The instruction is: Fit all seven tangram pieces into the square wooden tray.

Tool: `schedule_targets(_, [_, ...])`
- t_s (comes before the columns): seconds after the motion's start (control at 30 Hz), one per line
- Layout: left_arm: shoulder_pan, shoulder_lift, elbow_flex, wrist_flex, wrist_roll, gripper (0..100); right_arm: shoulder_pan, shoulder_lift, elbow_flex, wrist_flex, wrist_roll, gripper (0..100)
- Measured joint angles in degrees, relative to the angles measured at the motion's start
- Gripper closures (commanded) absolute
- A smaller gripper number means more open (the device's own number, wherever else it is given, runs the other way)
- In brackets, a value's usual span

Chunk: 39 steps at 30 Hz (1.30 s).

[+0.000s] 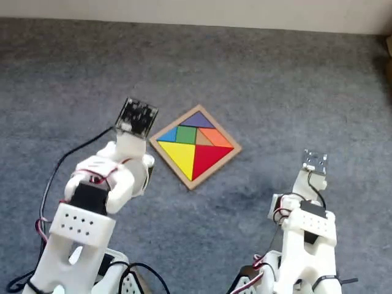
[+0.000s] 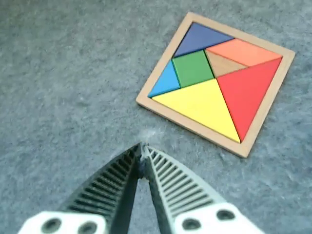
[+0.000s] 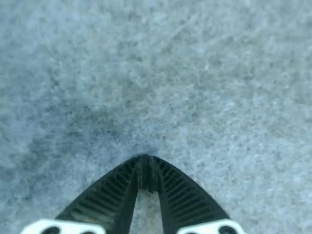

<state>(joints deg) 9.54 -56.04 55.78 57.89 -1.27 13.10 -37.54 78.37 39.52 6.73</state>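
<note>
The square wooden tray (image 2: 191,124) lies flat on the grey, carpet-like top of the bench (image 1: 275,79), near the middle, turned so one corner points to the near side. All seven pieces sit inside it, and they fill it edge to edge.

- The big yellow triangle (image 2: 200,105) and the big red triangle (image 2: 248,97) take up the near half. They meet along one short side.
- The green square (image 2: 192,68) sits in the middle.
- The light blue triangle (image 2: 166,80) is tucked into the left corner.
- The dark blue piece (image 2: 202,39), the orange parallelogram (image 2: 241,51) and the small tan triangle (image 2: 224,64) fill the far half.

No gap shows between them. I think they lie this way because it is the only way they all make one square.

The left gripper (image 2: 142,150) hangs over bare bench just to the left of the tray and does not touch it. Its fingers are pressed together and hold nothing. The right gripper (image 3: 145,162) is over bare bench to the right and nearer, well apart from the tray. Its fingers are pressed together too, and they are empty.

I think both arms stay off to the sides because there is no piece left to pick up. The job looks done.
</note>
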Motion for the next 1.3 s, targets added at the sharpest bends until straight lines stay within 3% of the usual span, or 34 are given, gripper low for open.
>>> schedule_targets(0.2, [0.0, -9.2, 8.4, -0.2, 0.0, 99, 0.0, -4.8, 0.9, 3.0, -3.8, 99.4])
schedule_targets(0.4, [-0.1, -19.0, 16.9, -0.2, 0.0, 99, -1.3, -23.5, 9.1, 7.6, -4.7, 99.4])
schedule_targets(0.67, [-8.7, -32.0, 28.0, -0.9, 0.0, 99, -4.6, -55.5, 17.8, 9.7, -5.1, 99.4])
schedule_targets(0.77, [-11.8, -37.5, 32.3, -0.9, 0.0, 99, -5.3, -64.7, 17.8, 16.2, -5.1, 99.4])
schedule_targets(0.93, [-15.6, -45.7, 39.8, -1.1, 0.0, 99, -5.7, -65.8, 17.7, 19.6, -5.1, 99.4])
schedule_targets(1.13, [-16.7, -45.9, 40.3, -3.3, 0.0, 99, -5.7, -65.5, 17.7, 25.1, -5.1, 99.4])
schedule_targets(1.3, [-16.8, -45.8, 40.3, 4.9, 0.0, 99, -5.7, -65.5, 17.7, 28.9, -5.1, 99.4])
